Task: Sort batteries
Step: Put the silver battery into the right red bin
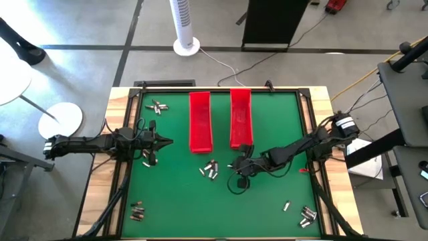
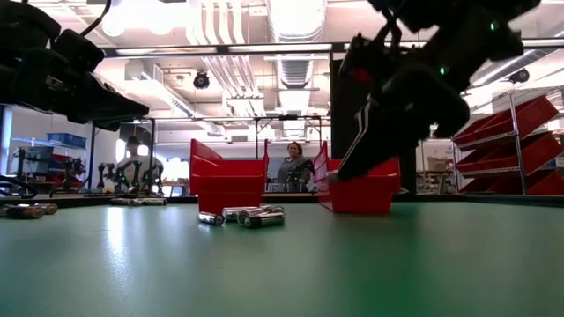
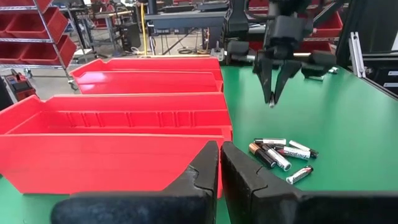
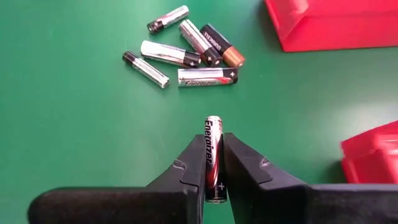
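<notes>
One battery between right jaws

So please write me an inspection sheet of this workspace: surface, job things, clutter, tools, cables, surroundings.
Surface: green mat table top in a wooden frame.
Job's things: two long red plastic trays side by side; small cylindrical batteries in loose piles near the mat centre, at the far left, near left and near right.
Clutter: nothing seen.
Tools: right tool shut on one silver and black battery, lifted above the mat; left tool shut, empty, waiting at the left side.
Cables: black cables along both arms.
Surroundings: white tower fan; seated person behind the table.
</notes>
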Motion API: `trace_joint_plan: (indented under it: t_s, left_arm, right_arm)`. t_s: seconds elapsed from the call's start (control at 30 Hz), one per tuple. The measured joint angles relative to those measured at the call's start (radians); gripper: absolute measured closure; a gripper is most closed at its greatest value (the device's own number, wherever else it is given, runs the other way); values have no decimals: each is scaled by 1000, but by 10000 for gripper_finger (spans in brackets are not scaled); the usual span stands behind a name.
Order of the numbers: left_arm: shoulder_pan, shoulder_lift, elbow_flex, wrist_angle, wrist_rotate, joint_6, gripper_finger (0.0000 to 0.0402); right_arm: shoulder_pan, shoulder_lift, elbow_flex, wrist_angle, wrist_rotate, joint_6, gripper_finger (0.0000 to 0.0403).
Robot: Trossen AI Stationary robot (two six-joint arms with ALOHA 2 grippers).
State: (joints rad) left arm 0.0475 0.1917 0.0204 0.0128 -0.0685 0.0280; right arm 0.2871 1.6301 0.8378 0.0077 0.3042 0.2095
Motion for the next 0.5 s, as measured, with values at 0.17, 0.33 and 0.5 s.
trace_joint_plan:
  t_s: [0.17,0.33,0.5]
  left_arm:
    - [0,6,0,4,0,0,402]
    - [0,9,0,2,0,0,402]
    - [0,10,0,1,0,0,402]
  right_arm:
    - [-29,-69,80,-248,5,-49,368]
    - [-119,-65,200,-538,11,-128,368]
    - [-212,-42,310,-683,10,-220,368]
